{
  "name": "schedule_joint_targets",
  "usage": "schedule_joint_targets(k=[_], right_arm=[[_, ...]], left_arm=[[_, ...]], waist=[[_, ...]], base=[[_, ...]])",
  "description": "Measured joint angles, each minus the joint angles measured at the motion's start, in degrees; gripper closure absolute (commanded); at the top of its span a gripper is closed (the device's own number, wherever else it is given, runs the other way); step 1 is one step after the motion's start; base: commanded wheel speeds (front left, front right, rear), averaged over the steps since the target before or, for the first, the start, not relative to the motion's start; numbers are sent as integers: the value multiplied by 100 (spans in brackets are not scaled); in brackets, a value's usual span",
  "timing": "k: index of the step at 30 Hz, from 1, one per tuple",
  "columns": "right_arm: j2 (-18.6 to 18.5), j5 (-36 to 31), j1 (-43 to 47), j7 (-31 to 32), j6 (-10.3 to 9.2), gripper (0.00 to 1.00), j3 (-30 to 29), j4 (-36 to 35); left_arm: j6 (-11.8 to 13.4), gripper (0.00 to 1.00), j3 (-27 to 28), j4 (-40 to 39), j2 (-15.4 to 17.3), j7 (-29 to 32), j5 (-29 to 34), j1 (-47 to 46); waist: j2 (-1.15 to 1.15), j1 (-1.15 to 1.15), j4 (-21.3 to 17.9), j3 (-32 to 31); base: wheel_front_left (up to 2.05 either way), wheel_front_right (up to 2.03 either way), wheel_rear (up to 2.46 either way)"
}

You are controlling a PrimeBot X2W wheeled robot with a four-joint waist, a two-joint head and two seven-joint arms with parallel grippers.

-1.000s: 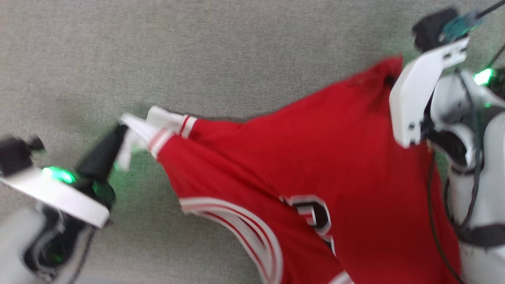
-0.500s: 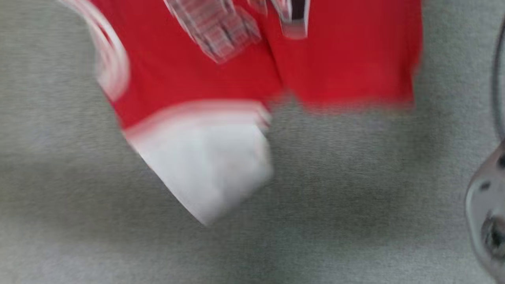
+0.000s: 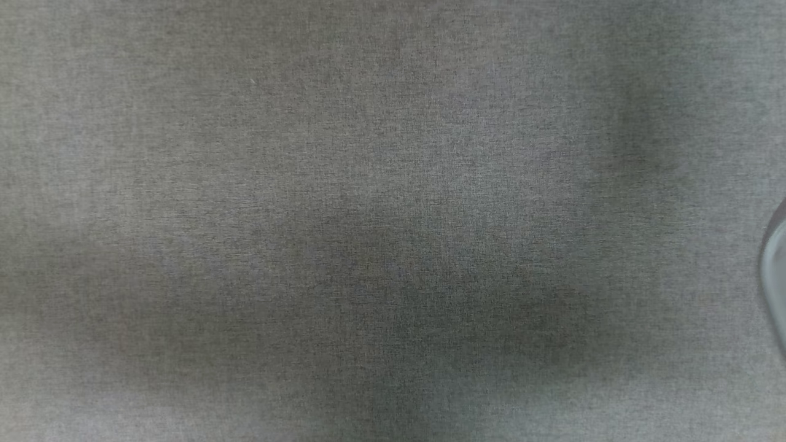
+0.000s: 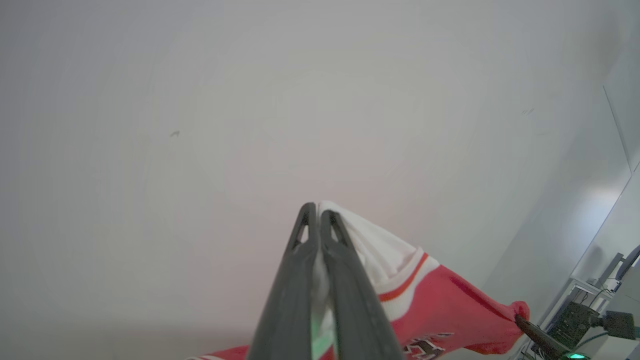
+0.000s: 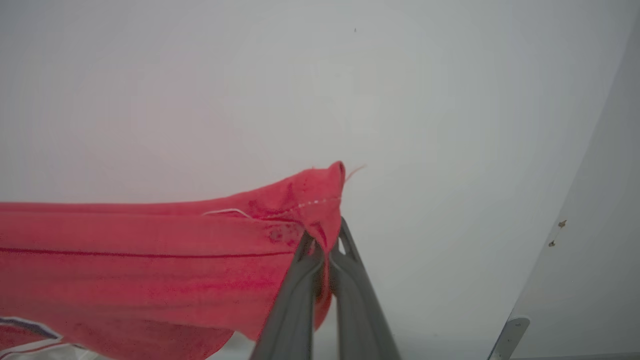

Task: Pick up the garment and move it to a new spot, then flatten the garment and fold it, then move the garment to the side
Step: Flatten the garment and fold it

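Holds the shirt [image 5: 150, 260] up in the air, stretched between two grips. Pinches the white sleeve edge in the left end effector [image 4: 316, 211], with both dark fingers pressed together and white cloth squeezed between them. Shows, past that grip in the left wrist view, a red-and-white striped band, then red cloth running down to the lower right, with a patch of patterned print at the bottom edge. Clamps a red corner of the shirt in the right end effector [image 5: 324, 241], with a bunched tuft of cloth poking up above the fingertips and a loose thread [image 5: 356, 171] curling off its top. Carries the red body off to the left of the right wrist view in long sagging folds, with a scrap of dark, white-edged numeral at the lower left. Sets both grips against a plain pale background [image 5: 200, 75]. Looks down, in the head view, on a grey woven surface [image 3: 245, 184] with soft shadows across it and a blurred pale robot part [image 3: 775, 270] at the right edge.
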Motion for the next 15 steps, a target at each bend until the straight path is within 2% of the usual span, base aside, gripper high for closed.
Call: schedule_joint_targets(k=[3, 7, 10, 15], right_arm=[[-8, -30, 536, -99, -4, 100, 20, 152], [-38, 177, 1583, -76, -13, 100, 338, 88], [-42, 433, 2617, 98, -14, 100, 576, -326], [-68, 900, 4630, 803, -15, 100, 828, -1639]], left_arm=[[9, 100, 31, -344, -10, -42, -379, 938], [21, 100, 133, -1105, 1, -24, -775, 2616], [23, 100, 269, -1624, -86, -135, -814, 3945], [23, 100, 452, -2227, -474, -455, -700, 5673]], waist=[[0, 0, 23, -90], [0, 0, 51, -260], [0, 0, 68, -419], [0, 0, 158, -706]], base=[[0, 0, 0], [0, 0, 0], [0, 0, 0], [0, 0, 0]])
